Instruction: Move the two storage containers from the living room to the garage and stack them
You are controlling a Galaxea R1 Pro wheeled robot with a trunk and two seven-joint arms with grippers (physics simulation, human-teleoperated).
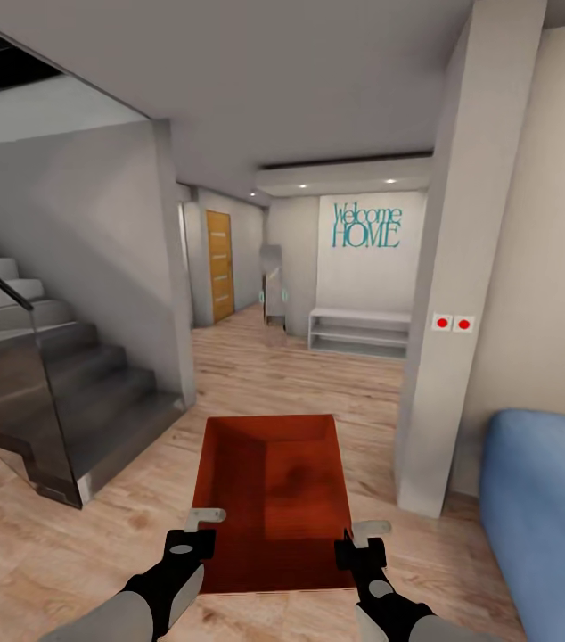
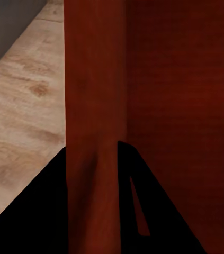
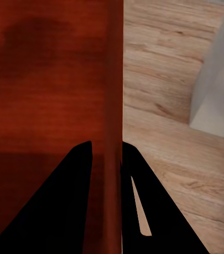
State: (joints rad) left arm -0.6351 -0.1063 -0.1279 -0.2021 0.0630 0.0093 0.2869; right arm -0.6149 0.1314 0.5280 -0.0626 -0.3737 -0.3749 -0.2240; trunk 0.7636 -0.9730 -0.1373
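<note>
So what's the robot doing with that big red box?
The robot is holding one orange-red, open-top storage container out in front of itself with both arms. Its left gripper is clamped on the box's left wall and its right gripper on the right wall, one finger on each side of the wall. It stands on the pale wood-plank floor between the grey stairs and a blue sofa, facing a hallway with a wooden door.
</note>
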